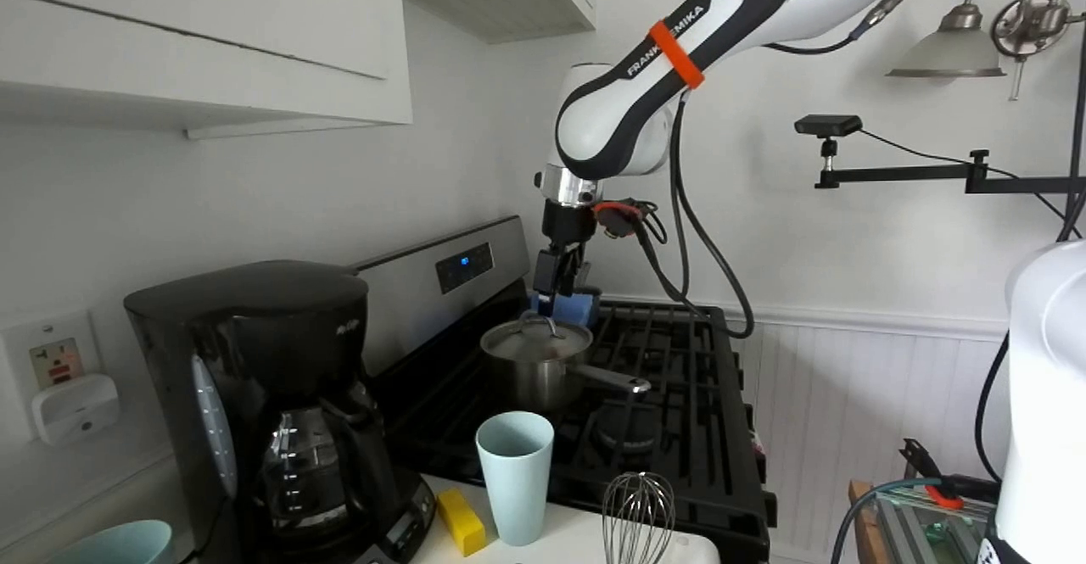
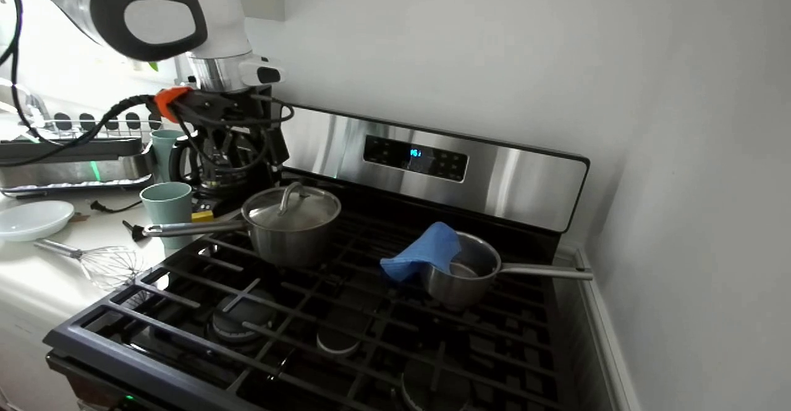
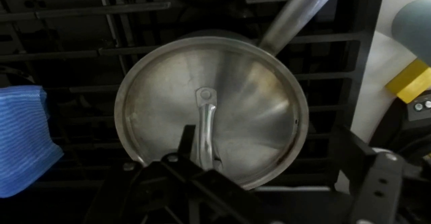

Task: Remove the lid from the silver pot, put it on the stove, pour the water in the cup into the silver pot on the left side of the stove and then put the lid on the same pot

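White counter [image 1: 577,537] sits at six o'clock in an exterior view, with one teal vessel [image 1: 125,544], one whisk [image 1: 638,513], one yellow block [image 1: 461,523], one cup [image 1: 516,481]. Beyond, one stove [image 1: 736,498] bears the silver pot [image 1: 534,383], lid [image 1: 528,346] on, plus one pan [image 2: 456,290]. One arm [image 1: 624,114] slants from one o'clock, gripper [image 3: 265,129] downturned and spread over the lid, contact unclear.

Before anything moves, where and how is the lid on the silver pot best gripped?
I'd grip the lid by the middle of its handle, coming from straight above, jaws closing on its long sides. The handle arches up from the lid's middle as one narrow bar, while the rim lies flat on the silver pot and likely offers little to grasp.
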